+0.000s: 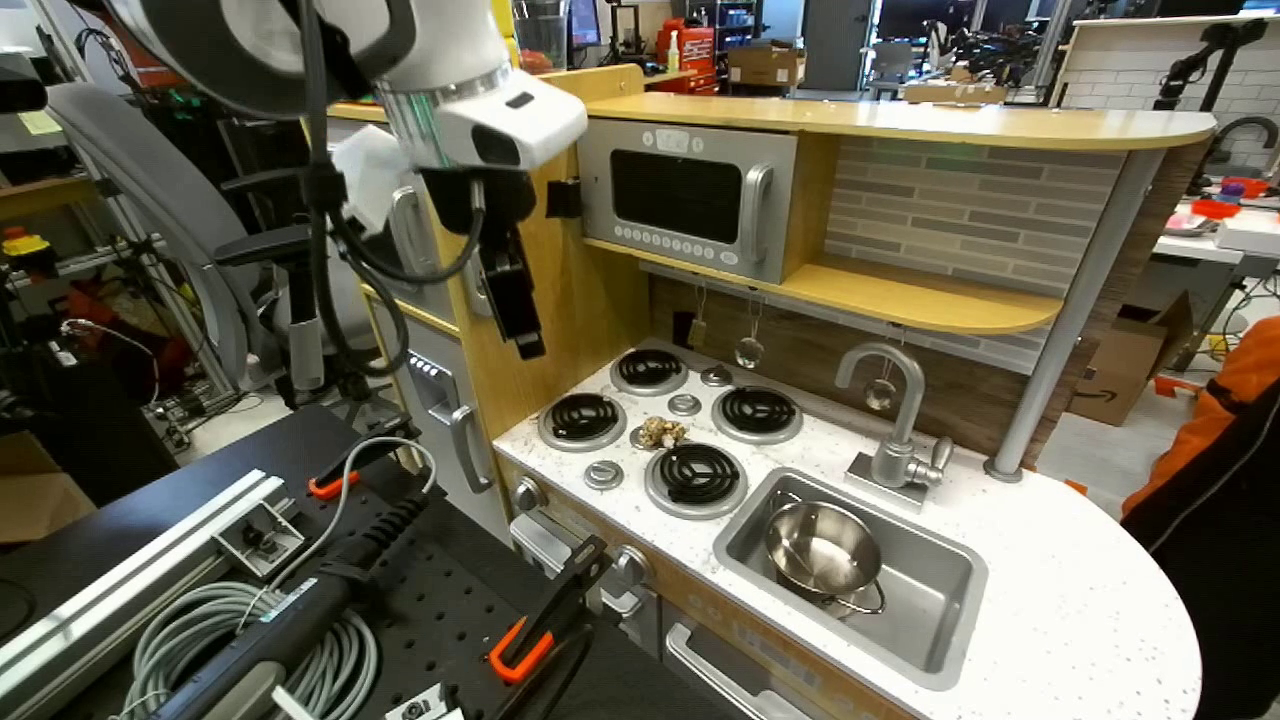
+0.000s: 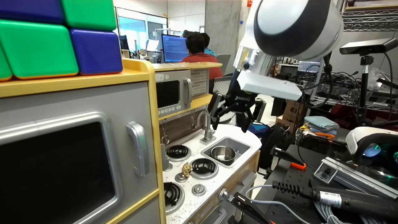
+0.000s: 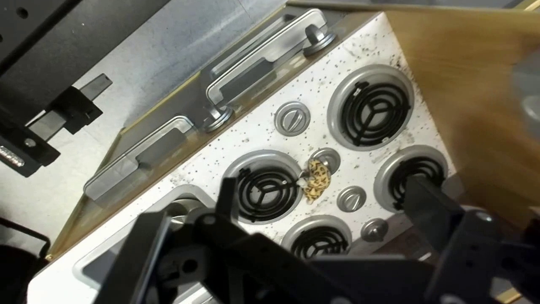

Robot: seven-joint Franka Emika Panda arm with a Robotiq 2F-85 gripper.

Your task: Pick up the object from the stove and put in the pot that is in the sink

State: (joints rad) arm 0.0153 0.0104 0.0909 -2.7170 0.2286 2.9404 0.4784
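A small yellow, black-spotted plush toy (image 1: 660, 432) lies on the white stove (image 1: 545, 465), between the burners and against a knob; it also shows in an exterior view (image 2: 187, 169) and the wrist view (image 3: 317, 180). The shiny silver pot (image 1: 822, 550) stands in the left part of the grey sink (image 1: 955, 640); it shows too in an exterior view (image 2: 223, 154). In the wrist view, my fingers partly hide the pot (image 3: 185, 206). My gripper (image 2: 230, 127) is open and empty, high above the stove. In the wrist view, its fingers (image 3: 325, 188) stand wide apart, with the toy between them in the picture.
A silver faucet (image 1: 890, 400) rises behind the sink. A toy microwave (image 1: 680, 200) and a wooden shelf (image 1: 930, 290) overhang the counter's back. A tall wooden side panel (image 1: 550, 310) borders the stove. A black table (image 1: 440, 580) with cables and clamps stands in front.
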